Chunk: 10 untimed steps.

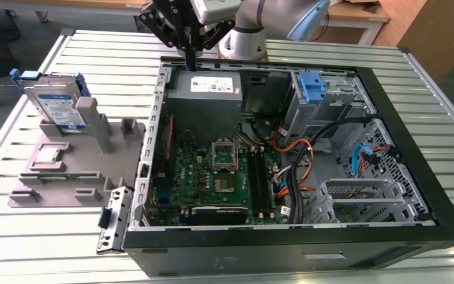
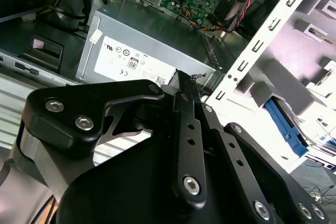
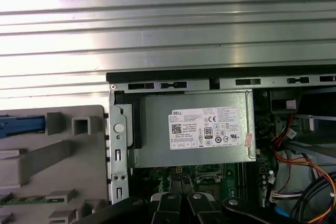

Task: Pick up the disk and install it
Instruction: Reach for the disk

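Silver-bodied, with a white-and-blue label and blue plastic rails, the disk (image 1: 54,106) stands upright on edge in a slot of the grey moulded fixture tray (image 1: 54,192) on the exterior view's left. It has not yet been picked up.

The black gripper (image 1: 189,64) hangs well apart from it, above the far wall of the open black computer case (image 1: 290,239). In both wrist views its jaws (image 2: 182,77) (image 3: 184,203) look pressed together with nothing between them.

I judge this to be the reach for the pick. Done well, the jaws would spread wider than the drive's thickness and settle over its top edge square to the flat faces. They should grip the metal body rather than the flexible rails, then lift straight up out of the slot.

The tray also carries a thin green circuit strip (image 1: 49,176). Inside the case are a green motherboard (image 1: 211,168), a grey power-supply box with a white sticker (image 1: 207,89), a lone blue plastic bracket (image 1: 311,89) in the metal drive cage, and orange, red and blue cables (image 1: 294,145).
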### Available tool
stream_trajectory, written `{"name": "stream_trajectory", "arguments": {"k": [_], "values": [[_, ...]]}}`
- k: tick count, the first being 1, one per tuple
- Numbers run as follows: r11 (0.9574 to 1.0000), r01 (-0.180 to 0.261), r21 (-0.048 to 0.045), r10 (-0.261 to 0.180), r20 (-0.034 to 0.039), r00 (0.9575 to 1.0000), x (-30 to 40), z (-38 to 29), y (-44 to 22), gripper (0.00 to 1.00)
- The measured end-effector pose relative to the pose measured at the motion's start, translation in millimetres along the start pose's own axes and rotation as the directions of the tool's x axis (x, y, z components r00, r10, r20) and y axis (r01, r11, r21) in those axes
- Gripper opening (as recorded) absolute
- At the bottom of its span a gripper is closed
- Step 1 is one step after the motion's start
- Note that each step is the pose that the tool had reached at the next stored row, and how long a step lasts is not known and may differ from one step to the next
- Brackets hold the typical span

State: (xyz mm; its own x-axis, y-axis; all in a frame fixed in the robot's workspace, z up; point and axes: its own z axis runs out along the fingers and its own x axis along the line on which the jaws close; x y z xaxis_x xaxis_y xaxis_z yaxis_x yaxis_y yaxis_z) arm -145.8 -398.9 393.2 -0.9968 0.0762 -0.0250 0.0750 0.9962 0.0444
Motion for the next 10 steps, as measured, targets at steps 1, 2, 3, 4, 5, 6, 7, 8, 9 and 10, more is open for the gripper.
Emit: {"name": "stream_trajectory", "arguments": {"k": [1, 2, 3, 4, 5, 6, 7, 8, 9, 10], "values": [[1.0000, 0.000, 0.0000, 0.000, 0.0000, 1.0000, 0.0, 0.0, 0.0, 0.10], [1.0000, 0.000, 0.0000, 0.000, 0.0000, 1.0000, 0.1, 0.0, 0.0, 0.10], [1.0000, 0.000, 0.0000, 0.000, 0.0000, 1.0000, 0.1, 0.0, 0.0, 0.10], [1.0000, 0.000, 0.0000, 0.000, 0.0000, 1.0000, 0.1, 0.0, 0.0, 0.10], [1.0000, 0.000, 0.0000, 0.000, 0.0000, 1.0000, 0.1, 0.0, 0.0, 0.10], [1.0000, 0.000, 0.0000, 0.000, 0.0000, 1.0000, 0.2, 0.0, 0.0, 0.10], [1.0000, 0.000, 0.0000, 0.000, 0.0000, 1.0000, 0.2, 0.0, 0.0, 0.10], [1.0000, 0.000, 0.0000, 0.000, 0.0000, 1.0000, 0.2, 0.0, 0.0, 0.10], [1.0000, 0.000, 0.0000, 0.000, 0.0000, 1.0000, 0.7, 0.0, 0.0, 0.10], [1.0000, 0.000, -0.0001, 0.000, 0.0000, 1.0000, 1.4, 0.0, -0.2, 0.10]]}}
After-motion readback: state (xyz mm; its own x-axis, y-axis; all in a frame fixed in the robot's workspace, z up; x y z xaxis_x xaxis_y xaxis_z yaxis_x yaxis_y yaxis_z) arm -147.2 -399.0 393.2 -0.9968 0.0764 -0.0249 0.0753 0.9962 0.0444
